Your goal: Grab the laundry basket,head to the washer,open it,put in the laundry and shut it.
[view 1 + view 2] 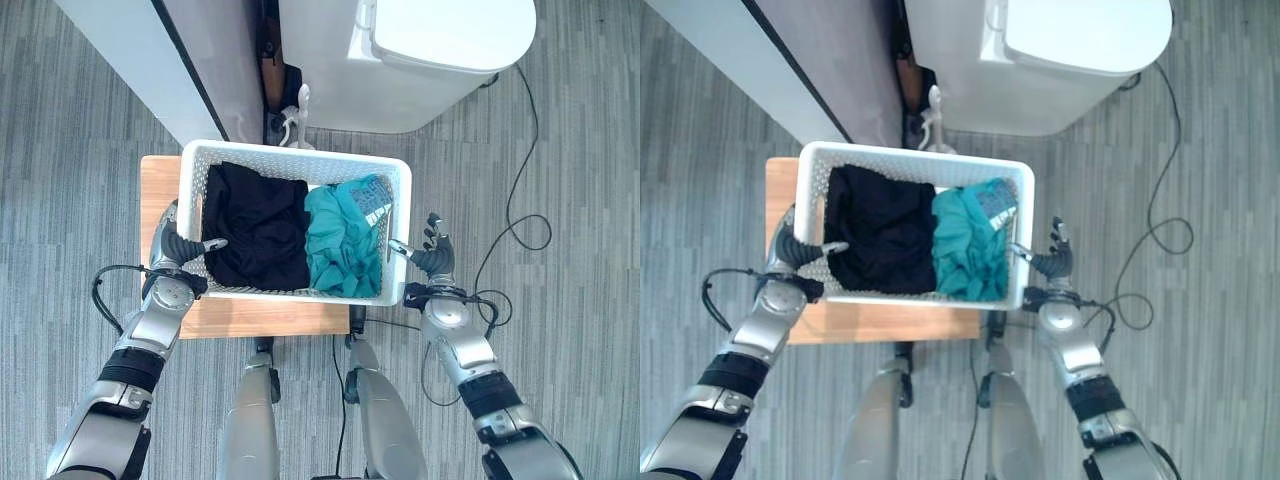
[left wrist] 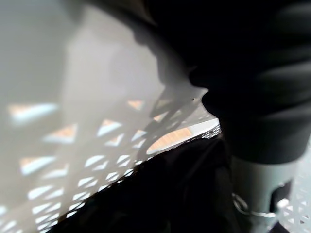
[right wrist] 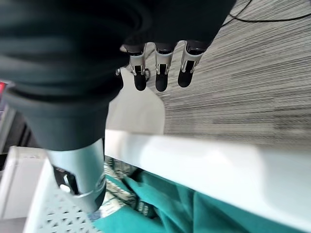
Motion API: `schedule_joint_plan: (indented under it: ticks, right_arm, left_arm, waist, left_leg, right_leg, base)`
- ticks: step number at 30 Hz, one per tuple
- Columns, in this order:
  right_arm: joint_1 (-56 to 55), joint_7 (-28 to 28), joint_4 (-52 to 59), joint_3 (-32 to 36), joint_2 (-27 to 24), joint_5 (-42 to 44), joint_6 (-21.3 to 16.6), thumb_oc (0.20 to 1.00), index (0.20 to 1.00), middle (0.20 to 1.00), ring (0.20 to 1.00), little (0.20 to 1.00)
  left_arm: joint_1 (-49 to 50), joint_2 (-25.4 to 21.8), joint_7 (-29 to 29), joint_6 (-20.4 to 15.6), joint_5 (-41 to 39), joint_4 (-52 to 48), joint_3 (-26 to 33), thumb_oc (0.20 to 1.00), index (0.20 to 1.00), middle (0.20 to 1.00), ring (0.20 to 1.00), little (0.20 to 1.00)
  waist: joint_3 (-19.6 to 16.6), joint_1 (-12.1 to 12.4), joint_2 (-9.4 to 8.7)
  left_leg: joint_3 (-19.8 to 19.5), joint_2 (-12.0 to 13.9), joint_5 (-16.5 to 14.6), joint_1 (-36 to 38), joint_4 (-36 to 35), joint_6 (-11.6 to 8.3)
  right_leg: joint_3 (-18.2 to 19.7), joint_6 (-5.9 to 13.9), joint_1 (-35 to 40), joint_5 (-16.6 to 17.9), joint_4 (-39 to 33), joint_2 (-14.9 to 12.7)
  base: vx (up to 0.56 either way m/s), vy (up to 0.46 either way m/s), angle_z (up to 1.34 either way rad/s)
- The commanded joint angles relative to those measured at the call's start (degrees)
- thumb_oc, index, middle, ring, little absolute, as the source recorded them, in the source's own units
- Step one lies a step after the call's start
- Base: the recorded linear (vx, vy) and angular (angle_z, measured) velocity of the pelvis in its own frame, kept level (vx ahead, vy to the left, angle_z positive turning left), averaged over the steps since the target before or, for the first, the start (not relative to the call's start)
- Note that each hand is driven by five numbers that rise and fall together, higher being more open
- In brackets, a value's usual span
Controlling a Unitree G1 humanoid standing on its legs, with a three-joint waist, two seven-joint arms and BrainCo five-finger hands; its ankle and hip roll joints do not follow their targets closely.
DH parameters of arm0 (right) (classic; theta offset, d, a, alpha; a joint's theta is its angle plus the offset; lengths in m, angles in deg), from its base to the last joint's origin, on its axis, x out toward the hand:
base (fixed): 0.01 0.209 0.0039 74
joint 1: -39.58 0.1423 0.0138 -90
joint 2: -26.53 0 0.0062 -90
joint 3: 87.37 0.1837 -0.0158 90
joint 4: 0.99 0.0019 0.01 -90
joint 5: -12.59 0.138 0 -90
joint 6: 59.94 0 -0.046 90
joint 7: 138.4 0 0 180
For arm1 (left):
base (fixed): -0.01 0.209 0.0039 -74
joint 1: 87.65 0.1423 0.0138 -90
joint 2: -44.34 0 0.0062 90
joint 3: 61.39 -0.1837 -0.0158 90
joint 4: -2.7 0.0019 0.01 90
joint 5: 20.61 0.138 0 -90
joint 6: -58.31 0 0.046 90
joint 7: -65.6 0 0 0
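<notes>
A white perforated laundry basket (image 1: 300,152) stands on a small wooden table (image 1: 245,318). Inside it lie black clothes (image 1: 255,235) on the left and a teal garment (image 1: 345,240) on the right. My left hand (image 1: 178,250) is against the basket's left wall, with its thumb (image 2: 257,194) hooked over the rim beside the black cloth (image 2: 160,194). At the right wall sits my right hand (image 1: 432,260). Its thumb (image 3: 80,179) reaches inside over the rim (image 3: 194,160), while its fingers (image 3: 158,73) stand straight outside, a little off the wall.
A white toilet (image 1: 430,50) with its lid down stands just beyond the basket, to the right. A white cabinet (image 1: 150,50) is at the back left. Between them sits a white toilet brush in its holder. Grey carpet surrounds the table.
</notes>
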Motion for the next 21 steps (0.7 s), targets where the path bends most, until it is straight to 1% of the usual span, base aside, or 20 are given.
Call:
schedule_joint_plan:
  ticks: [1,6,9,10,11,12,13,15,17,21]
  right_arm:
    - [3.9,2.5,1.6,2.7,-2.4,0.8,-0.7,1.000,1.000,1.000,1.000,1.000]
    - [7.1,2.4,-1.5,2.1,-2.1,2.2,0.0,1.000,1.000,1.000,1.000,1.000]
    - [10.2,2.1,-4.0,1.1,-2.8,-0.8,2.0,1.000,1.000,1.000,1.000,1.000]
    - [10.3,2.1,-4.2,1.1,-2.8,-0.8,2.0,1.000,1.000,1.000,1.000,1.000]
    - [12.9,2.3,-6.3,0.8,-3.1,-2.4,3.0,1.000,1.000,1.000,1.000,1.000]
    - [13.1,2.3,-6.4,0.8,-3.1,-2.4,3.0,1.000,1.000,1.000,1.000,1.000]
    - [16.6,2.7,-7.9,-0.3,-2.9,-3.5,3.6,1.000,1.000,1.000,1.000,1.000]
    - [17.5,2.6,-8.2,-0.8,-2.4,-3.6,3.8,1.000,1.000,1.000,1.000,1.000]
    - [18.0,1.6,-9.0,-2.3,-1.4,-3.7,4.3,1.000,1.000,1.000,1.000,1.000]
    - [18.3,-0.3,-10.3,-4.2,-1.1,-4.8,5.2,1.000,1.000,1.000,1.000,1.000]
  left_arm:
    - [1.3,1.3,-1.2,-0.3,1.0,-0.9,-2.2,1.000,1.000,1.000,1.000,1.000]
    - [0.4,1.4,-1.4,-0.3,0.3,-0.6,-3.0,1.000,1.000,1.000,1.000,1.000]
    - [0.0,1.4,-1.8,-0.4,-0.2,-0.8,-3.5,1.000,1.000,1.000,1.000,1.000]
    - [0.0,1.4,-1.8,-0.4,-0.2,-0.8,-3.5,1.000,1.000,1.000,1.000,1.000]
    - [-0.5,1.5,-1.8,-0.5,-0.6,-0.7,-3.8,1.000,1.000,1.000,1.000,1.000]
    - [-0.6,1.5,-1.8,-0.6,-0.6,-0.6,-3.8,1.000,1.000,1.000,1.000,1.000]
    - [-2.0,1.6,-1.3,-0.8,-1.2,0.6,-4.4,1.000,1.000,1.000,1.000,1.000]
    - [-2.7,1.8,-1.0,-0.8,-1.6,1.2,-4.8,1.000,1.000,1.000,1.000,1.000]
    - [-3.4,2.2,-0.7,-0.9,-2.3,2.0,-5.4,1.000,1.000,1.000,1.000,1.000]
    - [-3.9,2.3,-0.8,-1.1,-2.6,2.0,-5.9,1.000,1.000,1.000,1.000,1.000]
  waist:
    - [-0.1,1.1,2.34]
    - [0.2,1.6,2.36]
    - [0.2,2.0,2.37]
    - [0.3,2.0,2.37]
    - [0.2,2.2,2.43]
    - [0.3,2.2,2.43]
    - [0.4,2.4,2.37]
    - [0.5,2.5,2.23]
    - [0.7,2.5,2.00]
    - [0.8,2.5,1.84]
  left_leg:
    - [-3.8,-0.1,0.1,0.0,-4.9,-0.48]
    - [-3.9,-0.2,0.3,-0.3,-4.7,-0.40]
    - [-4.1,-0.2,0.3,-0.5,-4.7,-0.34]
    - [-4.1,-0.2,0.3,-0.5,-4.6,-0.34]
    - [-4.1,-0.3,0.3,-0.5,-4.7,-0.31]
    - [-4.1,-0.2,0.3,-0.5,-4.7,-0.31]
    - [-4.0,-0.2,0.4,-0.5,-4.9,-0.35]
    - [-4.0,-0.2,0.4,-0.4,-4.9,-0.35]
    - [-3.9,-0.1,0.4,-0.5,-4.8,-0.39]
    - [-3.9,-0.1,0.4,-0.6,-4.6,-0.41]
  right_leg:
    - [-2.2,4.15,2.6,-10.6,9.0,-3.8]
    - [-2.5,4.03,2.7,-10.6,8.9,-3.8]
    - [-2.7,3.92,2.7,-10.6,8.9,-3.8]
    - [-2.7,3.92,2.8,-10.6,8.9,-3.8]
    - [-2.7,3.90,2.7,-10.7,8.9,-3.7]
    - [-2.7,3.90,2.7,-10.7,9.0,-3.7]
    - [-2.7,3.87,2.7,-10.8,8.9,-3.6]
    - [-2.7,3.86,2.7,-10.8,8.9,-3.6]
    - [-2.8,3.80,2.8,-10.9,8.9,-3.6]
    - [-3.0,3.74,2.8,-11.0,8.9,-3.5]
  base:
    - [0.00,0.000,0.00]
    - [0.00,-0.001,0.04]
    - [0.01,-0.003,0.04]
    - [0.00,0.000,0.00]
    - [0.00,0.000,0.00]
    - [0.00,0.000,0.00]
    - [0.00,0.000,0.00]
    - [0.00,0.000,0.00]
    - [0.00,0.000,0.00]
    - [0.00,0.000,0.00]
